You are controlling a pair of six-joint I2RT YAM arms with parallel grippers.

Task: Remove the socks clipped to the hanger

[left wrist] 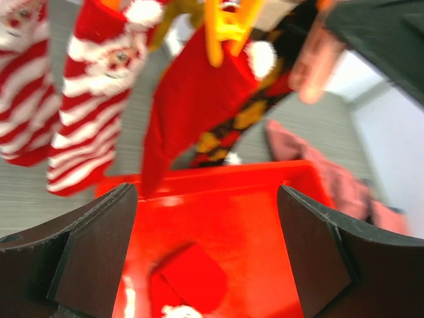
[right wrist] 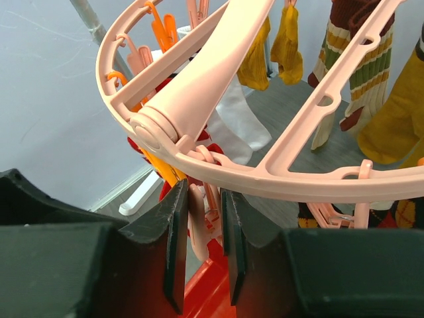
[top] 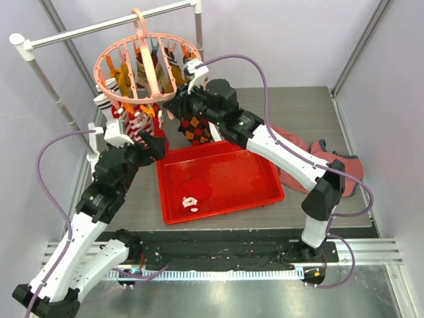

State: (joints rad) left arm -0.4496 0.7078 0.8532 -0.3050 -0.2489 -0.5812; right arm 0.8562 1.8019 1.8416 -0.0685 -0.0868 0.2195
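The right gripper (right wrist: 201, 199) is closed on a pink peg (right wrist: 197, 232) of the hanger (right wrist: 265, 175), which hangs from the rail (top: 99, 28) with socks (top: 136, 122) behind the tray (top: 225, 149). The left gripper (left wrist: 205, 192) is open. Pulling may swing the hanger.

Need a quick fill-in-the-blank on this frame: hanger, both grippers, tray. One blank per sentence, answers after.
1. The hanger hangs from a white ____.
2. The right gripper is shut on a pink ____ under the hanger's ring.
3. The left gripper is ____ and holds nothing.
4. One red sock lies in the red ____.

Missing words: rail; peg; open; tray.
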